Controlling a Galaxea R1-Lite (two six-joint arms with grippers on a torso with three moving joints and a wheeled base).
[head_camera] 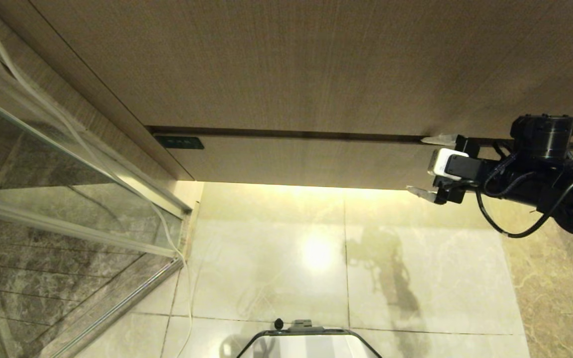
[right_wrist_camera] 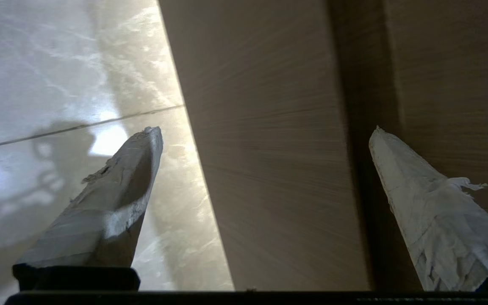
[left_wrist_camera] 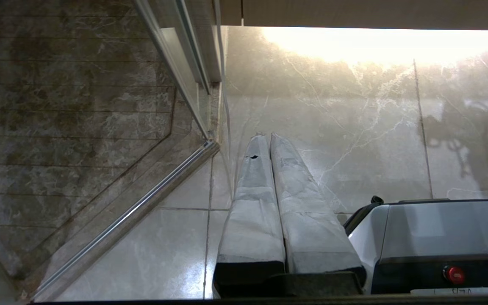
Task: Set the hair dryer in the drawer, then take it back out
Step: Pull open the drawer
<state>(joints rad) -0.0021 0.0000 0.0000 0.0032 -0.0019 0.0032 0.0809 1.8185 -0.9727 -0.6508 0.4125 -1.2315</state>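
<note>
One drawer [head_camera: 306,161] fills the middle of the head view: a wide, shallow, light wood-grain front, flat and handleless, pushed fully in under the taller wood-grain panel [head_camera: 276,64], with a small dark rectangular label [head_camera: 179,142] at its 9 o'clock end. The right gripper [head_camera: 422,165] sits at the drawer's 3 o'clock end, jaws spread wide and empty, one cloth-wrapped fingertip [head_camera: 438,139] at the dark seam above, the other at the lower edge. The left gripper [left_wrist_camera: 267,137] hangs over the floor [left_wrist_camera: 354,140], fingers pressed together. No hair dryer is visible.

Shut drawer [head_camera: 306,161] front barring entry
</note>
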